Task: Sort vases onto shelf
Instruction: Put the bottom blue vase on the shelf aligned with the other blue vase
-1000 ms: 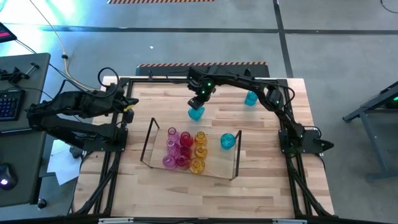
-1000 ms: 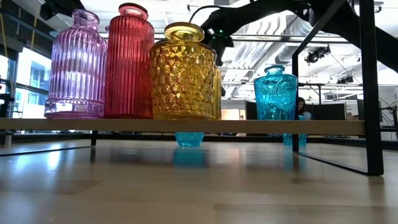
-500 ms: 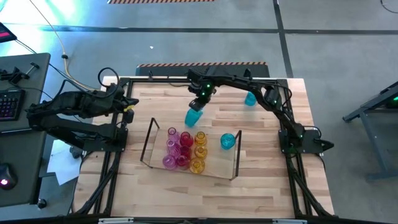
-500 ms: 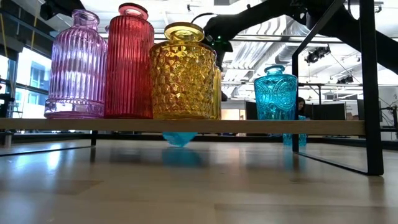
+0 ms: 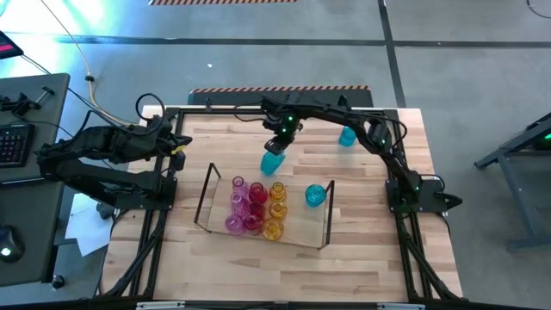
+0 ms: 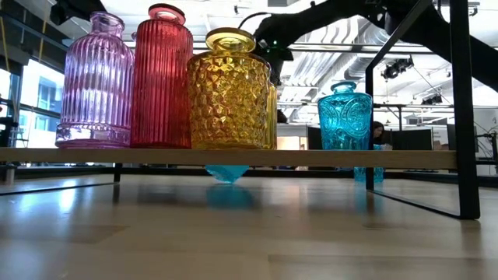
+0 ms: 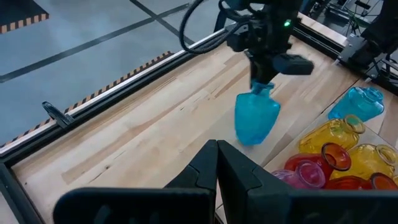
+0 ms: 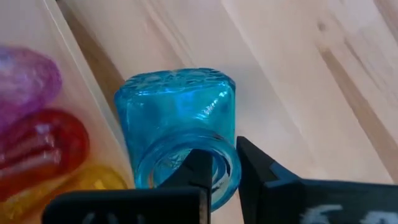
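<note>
My right gripper [image 5: 277,142] is shut on a cyan vase [image 5: 272,161] just beyond the shelf's far edge, left of the table's middle. The shelf [image 5: 301,226], a light wooden board with dark end frames, carries pink [image 5: 235,196], red [image 5: 256,195] and yellow [image 5: 276,200] vases standing on their bases, and one cyan vase [image 5: 315,195] apart to the right. Another cyan vase [image 5: 347,136] stands on the table at the far right. My left gripper [image 5: 179,148] waits shut over the table's left edge. My right gripper pinches the cyan vase's mouth rim [image 8: 229,167], one finger [image 8: 198,167] inside the mouth and one [image 8: 256,168] outside. The fingers come steeply from above. The vase [image 7: 255,118] hangs tilted below them. I cannot tell whether its base edge [image 6: 226,176] touches the table.
The black metal frame [image 5: 405,215] runs round the table, with an upright post [image 6: 463,109] near the right front. Bare wood lies in front of the shelf and along the far left of the table [image 5: 215,138]. A desk with a keyboard [image 5: 13,142] stands off the left.
The cyan vase under my right gripper has tipped from upright to tilted, its base swinging a little toward the table's left. The gripper has stayed over the same spot.
</note>
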Controlling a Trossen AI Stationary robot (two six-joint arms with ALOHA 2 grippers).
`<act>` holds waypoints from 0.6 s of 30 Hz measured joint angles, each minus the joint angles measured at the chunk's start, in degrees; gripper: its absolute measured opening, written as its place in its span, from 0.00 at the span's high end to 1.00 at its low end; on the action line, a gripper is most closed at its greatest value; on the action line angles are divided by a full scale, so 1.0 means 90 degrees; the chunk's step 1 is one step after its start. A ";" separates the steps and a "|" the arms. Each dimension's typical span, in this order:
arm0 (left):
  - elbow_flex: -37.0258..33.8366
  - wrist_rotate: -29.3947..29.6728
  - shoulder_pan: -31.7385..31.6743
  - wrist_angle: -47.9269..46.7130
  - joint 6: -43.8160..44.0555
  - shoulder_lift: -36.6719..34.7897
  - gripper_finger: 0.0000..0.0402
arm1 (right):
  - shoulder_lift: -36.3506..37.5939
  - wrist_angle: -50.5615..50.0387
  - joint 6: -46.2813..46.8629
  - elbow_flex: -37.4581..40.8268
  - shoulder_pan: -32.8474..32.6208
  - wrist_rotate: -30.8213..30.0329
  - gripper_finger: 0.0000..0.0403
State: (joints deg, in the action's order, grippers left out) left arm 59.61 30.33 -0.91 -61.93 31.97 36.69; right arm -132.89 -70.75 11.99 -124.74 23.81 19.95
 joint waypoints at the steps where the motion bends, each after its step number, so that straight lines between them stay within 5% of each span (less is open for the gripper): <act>1: 0.0000 0.0002 0.0000 0.0000 -0.0017 0.0000 1.00 | 0.0057 -0.0127 -0.0005 0.0003 0.0000 -0.0038 0.96; 18: 0.0000 -0.0004 0.0000 0.0002 -0.0235 0.0000 1.00 | 0.1789 -0.2094 0.0732 -0.0869 -0.0282 -0.1194 0.96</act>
State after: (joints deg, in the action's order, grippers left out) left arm 59.61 30.29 -0.91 -61.91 29.85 36.69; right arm -116.79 -89.60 18.58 -132.56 21.27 9.21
